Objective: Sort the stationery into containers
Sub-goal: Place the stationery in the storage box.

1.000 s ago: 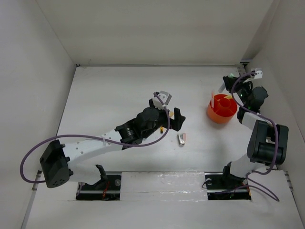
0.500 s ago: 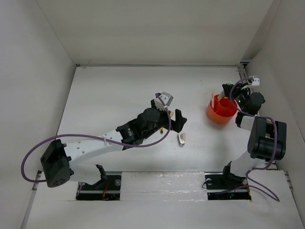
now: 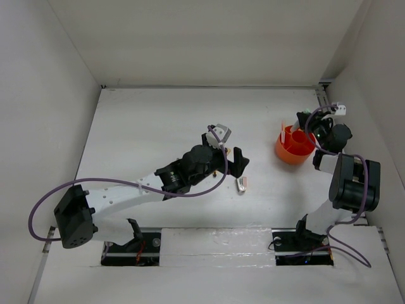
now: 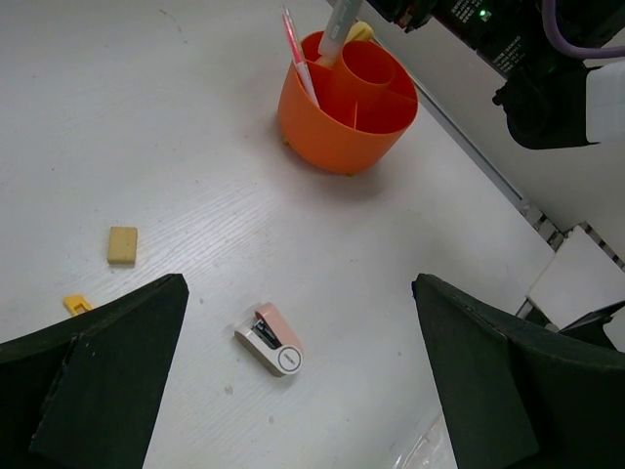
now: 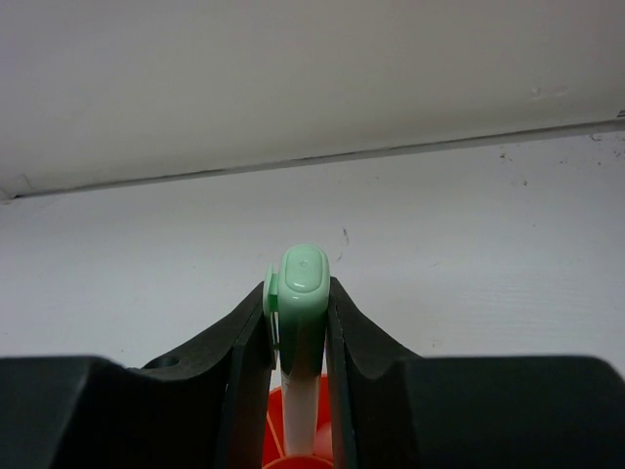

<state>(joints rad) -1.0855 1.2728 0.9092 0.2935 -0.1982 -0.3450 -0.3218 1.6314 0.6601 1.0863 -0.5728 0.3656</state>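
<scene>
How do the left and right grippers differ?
The left gripper is wide open and empty; the right gripper is shut on a green-capped pen. The left one hangs over the table near the pink piece; the right one is above the tub. Both have black fingers.

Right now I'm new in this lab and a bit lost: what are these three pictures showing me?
Two robot arms are bolted at the near edge of a white table. One picture looks down from above; the other two come from a camera on each wrist. The left gripper hangs open and empty, with a tan eraser and a small grey-pink piece lying on the table below it. The right gripper is closed on a pale green pen, held upright over the orange tub, where a red pen stands.
</scene>
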